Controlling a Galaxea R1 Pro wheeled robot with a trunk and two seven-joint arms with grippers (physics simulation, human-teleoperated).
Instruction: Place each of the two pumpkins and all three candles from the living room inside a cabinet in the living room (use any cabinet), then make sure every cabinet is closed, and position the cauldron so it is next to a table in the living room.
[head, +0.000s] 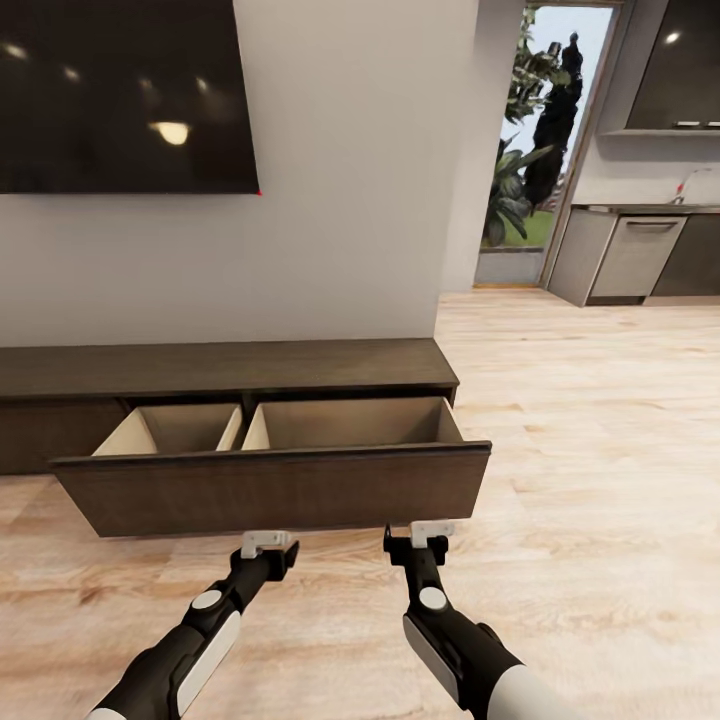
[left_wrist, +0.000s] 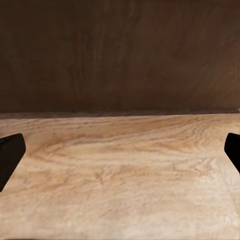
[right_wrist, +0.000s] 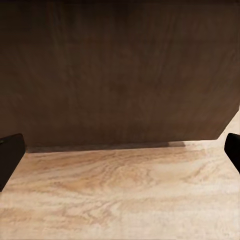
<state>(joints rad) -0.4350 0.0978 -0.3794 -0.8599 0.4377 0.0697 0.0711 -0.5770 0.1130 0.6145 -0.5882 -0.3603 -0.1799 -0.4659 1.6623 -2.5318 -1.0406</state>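
Two empty grippers, left and right, jaws spread, hang before your cabinet's pulled-out drawer, apparently positioned to push it closed.

**Cabinet – drawer open**

Cabinet: long, low, dark-brown unit against the wall, frame centre-left. Wide drawer pulled out – flat handleless front, two tan compartments inside, both empty. Left section's front sits flush.

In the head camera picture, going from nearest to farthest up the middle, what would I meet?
The two end effectors, left and right → open drawer front → drawer's inside → cabinet top → wall.
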